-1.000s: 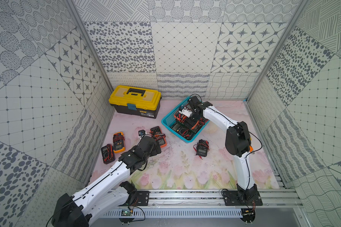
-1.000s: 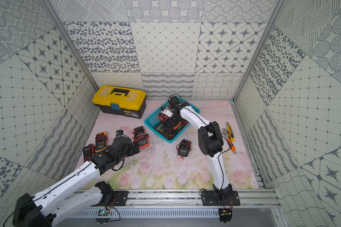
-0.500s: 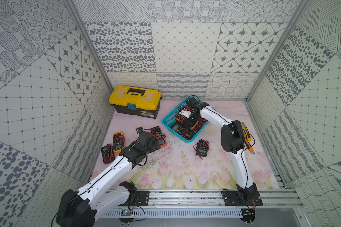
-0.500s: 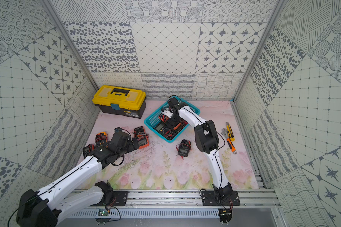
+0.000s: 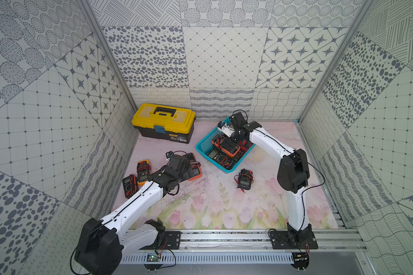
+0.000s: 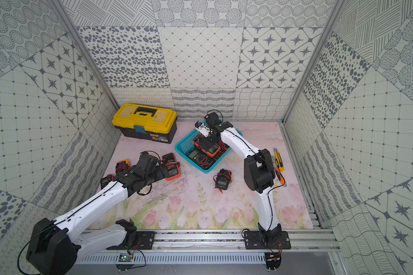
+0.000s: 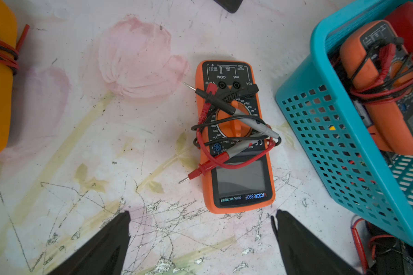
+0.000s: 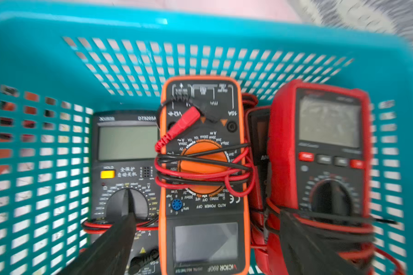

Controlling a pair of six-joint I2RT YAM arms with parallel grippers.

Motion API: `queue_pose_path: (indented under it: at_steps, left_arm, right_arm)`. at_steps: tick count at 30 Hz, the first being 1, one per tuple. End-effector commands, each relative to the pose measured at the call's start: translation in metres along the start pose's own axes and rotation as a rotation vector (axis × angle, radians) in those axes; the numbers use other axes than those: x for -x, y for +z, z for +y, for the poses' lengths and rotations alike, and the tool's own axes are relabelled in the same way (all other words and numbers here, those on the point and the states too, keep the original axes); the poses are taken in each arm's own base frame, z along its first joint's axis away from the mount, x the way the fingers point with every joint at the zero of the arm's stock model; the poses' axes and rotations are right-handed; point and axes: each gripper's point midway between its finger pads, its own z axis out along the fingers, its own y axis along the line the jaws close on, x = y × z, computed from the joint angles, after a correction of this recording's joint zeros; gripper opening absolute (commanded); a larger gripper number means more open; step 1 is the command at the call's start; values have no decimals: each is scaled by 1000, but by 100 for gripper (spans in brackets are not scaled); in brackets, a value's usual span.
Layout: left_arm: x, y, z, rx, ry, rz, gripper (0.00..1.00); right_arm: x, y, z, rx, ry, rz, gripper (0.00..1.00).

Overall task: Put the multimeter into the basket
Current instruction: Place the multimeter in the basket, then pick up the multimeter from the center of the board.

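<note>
Left gripper [image 7: 201,215]: spread wide, empty, over an orange multimeter [image 7: 235,135] on the mat [image 7: 57,142].
Right gripper [image 8: 205,214]: spread wide, empty, astride a second multimeter [image 8: 203,166] lying in the basket [image 8: 57,26].

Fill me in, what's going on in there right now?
The right gripper is open over an orange multimeter lying in the basket among other meters. The left gripper is open by another orange one on the mat beside the basket, not touching it. More meters lie on the mat.

Multimeters [image 6: 210,149] in basket [image 6: 187,142], at least four
</note>
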Motion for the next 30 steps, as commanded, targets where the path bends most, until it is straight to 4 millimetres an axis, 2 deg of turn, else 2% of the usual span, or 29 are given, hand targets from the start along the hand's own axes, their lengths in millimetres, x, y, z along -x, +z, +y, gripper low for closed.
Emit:
queue_pose_path:
  at_steps: [1, 7, 11, 14, 19, 24, 30]
  left_arm:
    - [3, 8, -5, 7, 15, 18, 99]
    - [6, 29, -12, 34, -5, 35, 99]
    - [3, 44, -20, 48, -6, 77, 99]
    - [1, 52, -24, 43, 12, 92, 99]
    - [1, 62, -44, -31, 76, 111, 99]
    - [1, 76, -49, -18, 89, 140, 99]
    - [-5, 94, -53, 10, 92, 191, 99]
  right_arm:
    - [32, -35, -4, -57, 14, -137, 98]
    - [47, -88, -23, -197, 130, -297, 98]
    - [41, -121, -34, -284, 254, -385, 99]
    - [34, -140, -31, -287, 307, -438, 98]
    - [24, -154, -20, -258, 349, -503, 98]
    - [20, -158, -12, -224, 369, -529, 99]
    - [25, -157, 3, -152, 350, -559, 98]
